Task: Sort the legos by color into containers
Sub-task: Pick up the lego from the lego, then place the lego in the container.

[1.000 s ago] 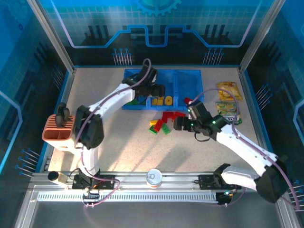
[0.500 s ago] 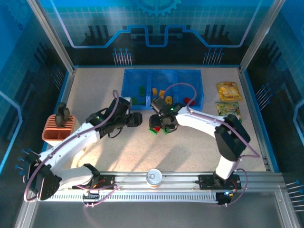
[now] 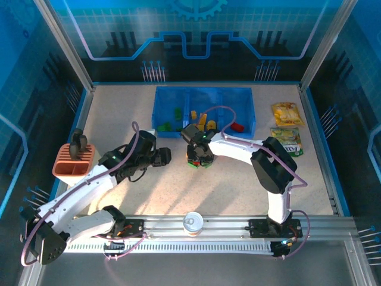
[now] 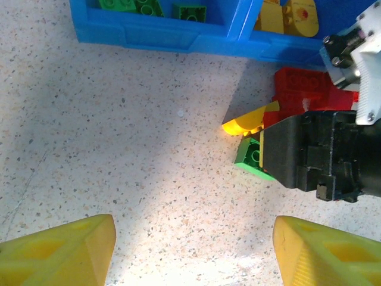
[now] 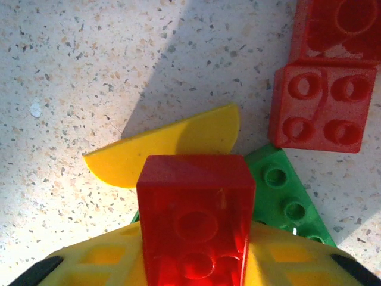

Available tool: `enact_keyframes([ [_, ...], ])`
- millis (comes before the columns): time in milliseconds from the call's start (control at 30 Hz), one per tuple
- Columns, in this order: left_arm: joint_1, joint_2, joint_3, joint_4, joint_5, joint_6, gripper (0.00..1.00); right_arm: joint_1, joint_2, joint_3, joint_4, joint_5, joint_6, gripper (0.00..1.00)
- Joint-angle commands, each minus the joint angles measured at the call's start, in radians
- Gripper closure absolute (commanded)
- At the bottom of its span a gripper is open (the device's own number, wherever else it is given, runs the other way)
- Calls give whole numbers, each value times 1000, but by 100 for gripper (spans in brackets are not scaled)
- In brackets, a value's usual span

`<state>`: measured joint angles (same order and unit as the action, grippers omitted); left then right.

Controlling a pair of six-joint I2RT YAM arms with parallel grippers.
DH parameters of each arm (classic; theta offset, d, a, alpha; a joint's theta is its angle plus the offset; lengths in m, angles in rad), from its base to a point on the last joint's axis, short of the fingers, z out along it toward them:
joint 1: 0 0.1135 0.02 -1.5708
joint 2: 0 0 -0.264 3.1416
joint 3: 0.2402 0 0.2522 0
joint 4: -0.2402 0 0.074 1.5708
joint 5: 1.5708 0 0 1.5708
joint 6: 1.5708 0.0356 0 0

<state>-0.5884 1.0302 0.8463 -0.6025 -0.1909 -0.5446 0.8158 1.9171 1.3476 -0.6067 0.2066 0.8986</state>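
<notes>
You were partway through: the blue tray [image 3: 238, 101], upper centre of the overhead frame, held green legos [image 3: 168, 125] in its left compartment, yellow legos [image 3: 202, 119] in the middle and a red one [image 3: 237, 126] on the right, while a loose pile [image 4: 297, 89] of all three colours lay on the tabletop [image 3: 226, 185] just below its front wall. Your left gripper [image 4: 193, 229] hung beside the pile, jaws wide and empty. Your right gripper [image 3: 197, 152] was closing its jaws on a red brick [image 5: 196, 220] over that pile; its round-marked face pointed at the wrist camera, long axis seemingly top-to-bottom in frame.
</notes>
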Motion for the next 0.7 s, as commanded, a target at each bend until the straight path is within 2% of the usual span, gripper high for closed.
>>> enact_keyframes([
  [0, -7, -15, -16, -19, -16, -12, 29, 14, -56, 23, -57, 59, -12, 64],
  [133, -8, -6, -27, -13, -12, 0, 29, -20, -176, 31, -119, 158, -63, 64],
  [333, -66, 33, -37, -20, -42, 0, 29, -247, -276, 48, -130, 128, -191, 64],
  [467, -137, 56, -62, 4, -67, -29, 29, -389, -217, 98, -129, 68, -257, 64],
  [567, -187, 83, -84, 35, -65, -58, 29, -453, -127, 163, -146, 42, -289, 66],
  [667, -210, 106, -97, 48, -59, -86, 29, -474, -74, 213, -159, 30, -300, 68],
])
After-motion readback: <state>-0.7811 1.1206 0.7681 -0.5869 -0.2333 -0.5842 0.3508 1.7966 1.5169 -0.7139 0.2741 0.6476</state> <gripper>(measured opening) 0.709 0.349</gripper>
